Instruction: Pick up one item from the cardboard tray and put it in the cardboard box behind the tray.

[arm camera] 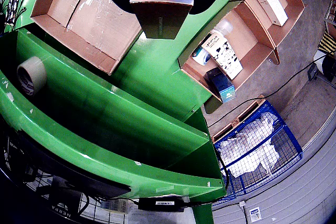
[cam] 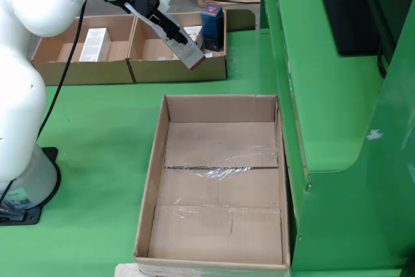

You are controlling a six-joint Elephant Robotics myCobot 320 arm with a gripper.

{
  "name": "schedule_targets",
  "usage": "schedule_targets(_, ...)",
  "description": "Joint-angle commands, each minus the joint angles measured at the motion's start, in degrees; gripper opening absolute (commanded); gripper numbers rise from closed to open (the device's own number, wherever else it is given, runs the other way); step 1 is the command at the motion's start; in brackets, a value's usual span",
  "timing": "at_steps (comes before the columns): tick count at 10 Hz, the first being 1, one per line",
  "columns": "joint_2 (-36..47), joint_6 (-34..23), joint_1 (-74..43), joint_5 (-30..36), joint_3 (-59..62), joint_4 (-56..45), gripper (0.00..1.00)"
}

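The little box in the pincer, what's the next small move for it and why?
Probably carry it on across to above the open cardboard box before lowering. In the fixed view the pincer holds the small box in the air beyond the back edge of the tray, not yet over the open box, so letting go now would likely drop it on the green table.

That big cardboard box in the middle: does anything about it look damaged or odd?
The large cardboard box holds nothing. Clear tape across its floor is wrinkled and puckered near the middle, as if patched. Otherwise its walls stand straight and nothing is spilled.
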Motion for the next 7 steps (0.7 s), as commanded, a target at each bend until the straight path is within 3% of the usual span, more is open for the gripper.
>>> schedule_targets(1, 0.9, -1.8, 2.7, 1.1, 1.5, 0.3, 0.0)
schedule_targets(4, 0.9, -1.8, 2.7, 1.1, 1.5, 0.3, 0.0)
schedule_targets(7, -1.1, -6.2, 4.7, 4.6, 1.5, 0.8, 0.0)
